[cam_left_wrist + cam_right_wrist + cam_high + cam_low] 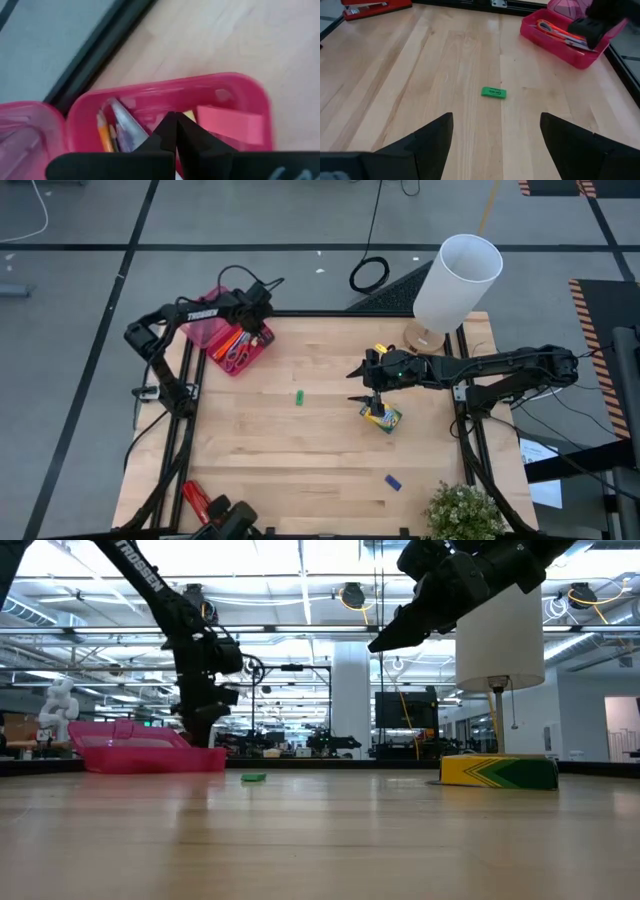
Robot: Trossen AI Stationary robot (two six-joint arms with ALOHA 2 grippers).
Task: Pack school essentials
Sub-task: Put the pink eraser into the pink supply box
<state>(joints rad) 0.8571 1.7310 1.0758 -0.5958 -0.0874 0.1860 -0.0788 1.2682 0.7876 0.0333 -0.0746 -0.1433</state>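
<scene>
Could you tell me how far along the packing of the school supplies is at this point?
Partly done: the pink case already holds scissors and pens. The left gripper is over the case, jaws shut with nothing between them. The right gripper hovers open above the crayon box, not gripping it. The green eraser and blue eraser lie loose on the table.

Eraser [298,397] mid-table, between case [236,338] and crayon box [382,418].

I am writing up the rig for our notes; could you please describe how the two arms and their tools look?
Both arms are dark, jointed and slim. The left arm bears white TROSSEN lettering and trails black cables. Each tool has two dark, tapered, wedge-like fingers: the left tool, the right tool.
</scene>
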